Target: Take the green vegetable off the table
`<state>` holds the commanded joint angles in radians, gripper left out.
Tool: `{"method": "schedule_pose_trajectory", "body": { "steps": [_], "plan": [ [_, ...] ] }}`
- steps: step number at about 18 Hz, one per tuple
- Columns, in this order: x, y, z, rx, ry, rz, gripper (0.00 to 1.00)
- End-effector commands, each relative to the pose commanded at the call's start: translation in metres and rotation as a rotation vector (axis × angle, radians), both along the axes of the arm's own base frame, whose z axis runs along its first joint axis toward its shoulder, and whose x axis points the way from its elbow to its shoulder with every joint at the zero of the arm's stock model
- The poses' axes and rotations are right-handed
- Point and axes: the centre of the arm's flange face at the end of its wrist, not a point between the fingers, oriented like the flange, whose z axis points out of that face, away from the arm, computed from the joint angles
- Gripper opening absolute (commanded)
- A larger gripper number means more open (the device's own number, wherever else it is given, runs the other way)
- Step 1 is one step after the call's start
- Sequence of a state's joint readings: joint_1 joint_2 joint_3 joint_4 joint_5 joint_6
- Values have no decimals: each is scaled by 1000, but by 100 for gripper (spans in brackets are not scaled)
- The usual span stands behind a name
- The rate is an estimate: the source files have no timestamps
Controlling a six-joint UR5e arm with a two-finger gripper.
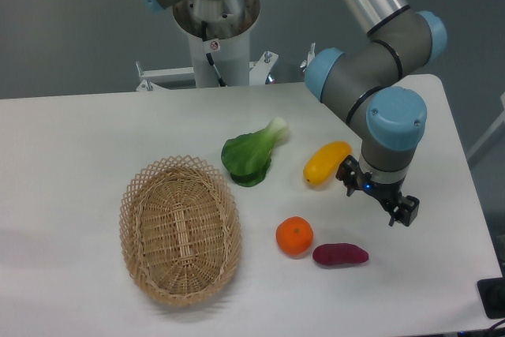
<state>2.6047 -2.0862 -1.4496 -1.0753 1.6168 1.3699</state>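
The green vegetable (pixel 251 153) lies on the white table (pixel 95 132) near its middle, dark leaves toward the front and the pale stalk end pointing back right. My gripper (pixel 377 193) hangs over the right part of the table, well to the right of the vegetable and apart from it. Its two black fingers stand spread, so it is open, with nothing between them. One finger (pixel 347 174) is close beside the yellow fruit.
A yellow elongated fruit (pixel 326 162) lies just left of the gripper. An orange (pixel 294 236) and a purple sweet potato (pixel 340 255) sit in front of it. A wicker basket (pixel 180 229) stands at the front left. The arm's base column (pixel 215 29) rises at the back.
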Motion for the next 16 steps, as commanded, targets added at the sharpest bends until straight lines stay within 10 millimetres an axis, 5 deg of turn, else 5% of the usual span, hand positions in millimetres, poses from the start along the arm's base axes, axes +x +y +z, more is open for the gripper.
{"method": "schedule_pose_trajectory", "body": {
  "steps": [7,16],
  "plan": [
    [22,-11,-9,-13,-26,0,100],
    [132,-58,-41,-52,-79,-78,100]
  ]
}}
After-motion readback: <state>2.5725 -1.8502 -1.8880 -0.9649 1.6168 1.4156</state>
